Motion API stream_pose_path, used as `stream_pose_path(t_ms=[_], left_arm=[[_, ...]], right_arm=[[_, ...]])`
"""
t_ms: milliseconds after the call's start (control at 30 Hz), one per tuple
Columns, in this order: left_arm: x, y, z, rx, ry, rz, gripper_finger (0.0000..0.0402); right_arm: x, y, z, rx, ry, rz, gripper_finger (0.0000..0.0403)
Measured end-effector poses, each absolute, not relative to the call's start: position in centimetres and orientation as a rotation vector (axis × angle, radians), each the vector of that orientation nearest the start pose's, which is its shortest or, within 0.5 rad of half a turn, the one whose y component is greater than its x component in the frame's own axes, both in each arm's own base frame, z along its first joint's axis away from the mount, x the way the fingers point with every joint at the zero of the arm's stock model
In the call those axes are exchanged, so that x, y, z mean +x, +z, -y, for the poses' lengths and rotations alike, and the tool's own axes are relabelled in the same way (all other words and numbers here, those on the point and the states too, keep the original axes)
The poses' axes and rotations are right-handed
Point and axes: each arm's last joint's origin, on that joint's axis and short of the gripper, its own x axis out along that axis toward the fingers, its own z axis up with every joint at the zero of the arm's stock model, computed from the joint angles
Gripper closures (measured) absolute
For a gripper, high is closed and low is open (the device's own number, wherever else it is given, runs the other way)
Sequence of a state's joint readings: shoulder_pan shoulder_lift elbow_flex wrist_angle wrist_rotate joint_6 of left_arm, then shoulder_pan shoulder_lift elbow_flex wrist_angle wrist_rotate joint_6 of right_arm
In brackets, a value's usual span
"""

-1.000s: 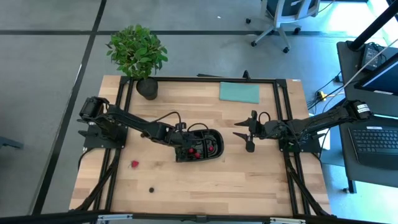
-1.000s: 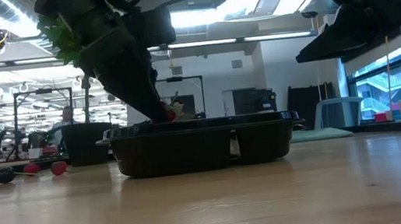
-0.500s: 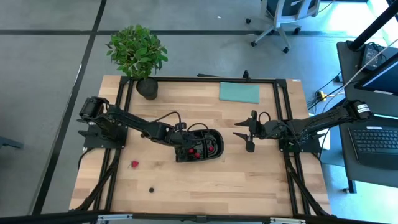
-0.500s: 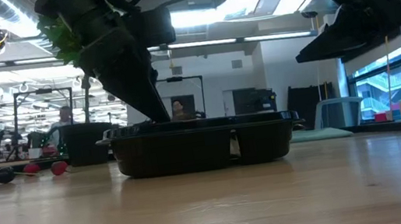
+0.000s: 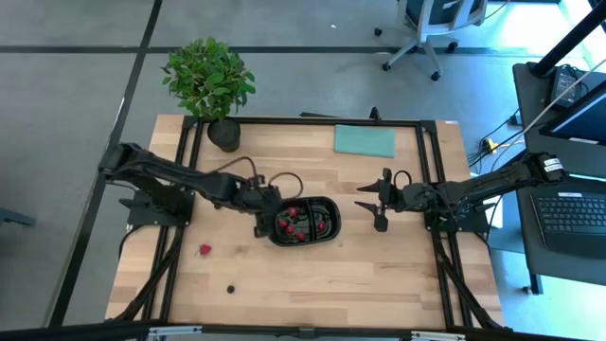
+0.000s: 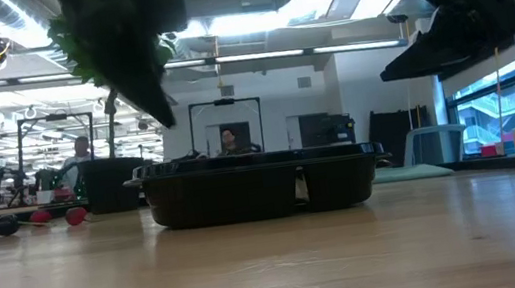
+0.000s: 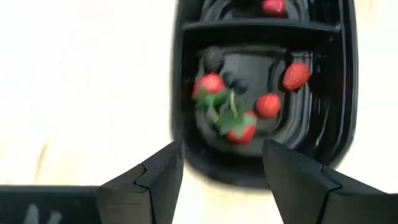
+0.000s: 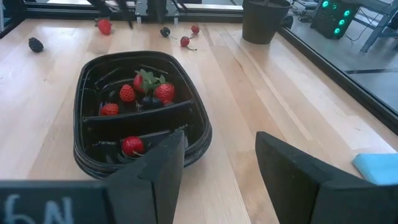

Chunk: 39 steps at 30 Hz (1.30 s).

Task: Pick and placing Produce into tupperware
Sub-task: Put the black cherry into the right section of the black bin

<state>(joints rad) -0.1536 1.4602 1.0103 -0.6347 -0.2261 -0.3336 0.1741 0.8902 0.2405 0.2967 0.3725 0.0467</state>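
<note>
The black two-compartment tupperware tray [image 5: 305, 220] sits flat on the table's middle. One compartment holds several strawberries [image 7: 210, 84] and dark berries [image 7: 235, 82]; the other holds one strawberry [image 8: 132, 145]. My left gripper [image 5: 263, 220] hangs open above the tray's left end, holding nothing; its wrist view [image 7: 221, 168] looks down into the tray. My right gripper [image 5: 374, 206] waits open to the tray's right, raised off the table. A loose strawberry [image 5: 204, 250] and a dark berry [image 5: 230, 289] lie on the table near the left front.
A potted plant [image 5: 210, 80] stands at the far left corner and a teal cloth [image 5: 364, 140] lies at the far edge. More loose fruit [image 8: 185, 41] lies on the table's left side. Black frame rails run along the table's edges.
My left gripper has risen out of the tray and drawn back toward the table's left. The red piece that showed at its fingertips inside the tray a second ago now lies in the tray. The right arm has kept still.
</note>
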Motion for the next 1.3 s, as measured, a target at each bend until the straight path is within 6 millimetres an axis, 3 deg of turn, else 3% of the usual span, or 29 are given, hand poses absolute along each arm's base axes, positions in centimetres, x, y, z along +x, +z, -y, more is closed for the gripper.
stream_pose_path(t_ms=[333,467,633,967,1300], left_arm=[[23.1,26.2,3.1,-0.182,0.323,-1.090,0.0193],[22.0,26.2,2.6,-0.272,0.476,-1.133,0.0193],[20.9,25.1,1.4,-0.383,0.643,-1.317,0.0193],[22.7,21.4,-1.6,-0.446,0.728,-1.581,0.0193],[23.2,19.0,-2.9,-0.414,0.761,-1.762,0.0193]], right_arm=[[17.3,17.5,-2.0,-0.050,-0.204,-0.339,0.0203],[17.3,17.5,-2.0,-0.050,-0.204,-0.339,0.0203],[17.3,17.5,-2.0,-0.051,-0.204,-0.339,0.0203],[17.3,17.5,-2.0,-0.048,-0.205,-0.337,0.0203],[17.3,17.5,-2.0,-0.026,-0.208,-0.335,0.0203]])
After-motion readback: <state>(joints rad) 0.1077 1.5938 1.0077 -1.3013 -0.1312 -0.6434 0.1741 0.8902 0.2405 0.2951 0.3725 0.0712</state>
